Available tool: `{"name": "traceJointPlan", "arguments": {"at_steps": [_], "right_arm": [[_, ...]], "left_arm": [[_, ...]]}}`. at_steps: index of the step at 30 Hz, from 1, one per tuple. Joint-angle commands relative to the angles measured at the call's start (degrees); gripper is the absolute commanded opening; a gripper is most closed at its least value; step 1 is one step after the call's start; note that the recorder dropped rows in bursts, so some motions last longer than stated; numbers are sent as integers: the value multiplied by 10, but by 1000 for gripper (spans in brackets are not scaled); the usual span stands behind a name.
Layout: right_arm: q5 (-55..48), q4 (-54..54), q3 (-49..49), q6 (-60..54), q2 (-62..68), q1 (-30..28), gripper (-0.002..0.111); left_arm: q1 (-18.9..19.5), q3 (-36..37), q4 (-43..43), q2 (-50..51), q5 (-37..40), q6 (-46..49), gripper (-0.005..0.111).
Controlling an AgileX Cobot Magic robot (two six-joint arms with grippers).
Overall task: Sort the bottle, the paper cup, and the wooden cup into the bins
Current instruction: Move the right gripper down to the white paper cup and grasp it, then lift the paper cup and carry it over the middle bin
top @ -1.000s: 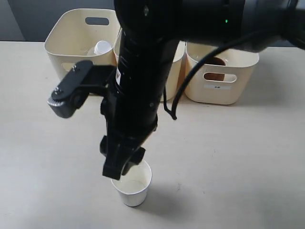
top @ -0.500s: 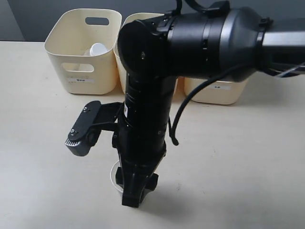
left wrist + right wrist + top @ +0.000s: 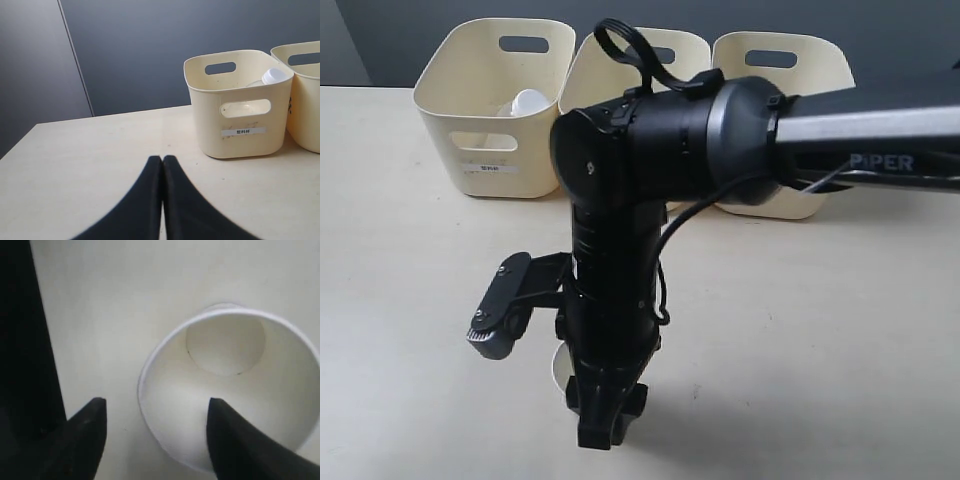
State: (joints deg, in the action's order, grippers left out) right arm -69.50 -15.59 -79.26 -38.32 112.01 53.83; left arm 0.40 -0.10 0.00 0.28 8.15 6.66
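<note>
The white paper cup stands upright on the table, and only a sliver of its rim shows beside the arm in the exterior view. My right gripper is open and straddles the cup's rim, one finger inside and one outside. It reaches down at the front. The bottle's white cap shows in the left bin, also visible as the cap in the left wrist view. My left gripper is shut on nothing, well above the table. The wooden cup is hidden.
Three cream bins stand in a row at the back: the left one, the middle one and the right one, the last two partly behind my right arm. A dark wall lies behind them.
My right arm has come down over the paper cup and now hides most of it. Its upper part has dropped lower, uncovering the tops of the middle and right bins.
</note>
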Motion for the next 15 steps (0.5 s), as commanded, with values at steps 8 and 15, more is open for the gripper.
{"name": "traceJointPlan", "arguments": {"at_steps": [8, 15], "right_arm": [[39, 0, 3, -30, 33, -1, 9], [7, 32, 2, -67, -17, 9, -1]], "left_arm": [[0, 1, 0, -3, -4, -1, 0], [0, 1, 0, -3, -4, -1, 0]]}}
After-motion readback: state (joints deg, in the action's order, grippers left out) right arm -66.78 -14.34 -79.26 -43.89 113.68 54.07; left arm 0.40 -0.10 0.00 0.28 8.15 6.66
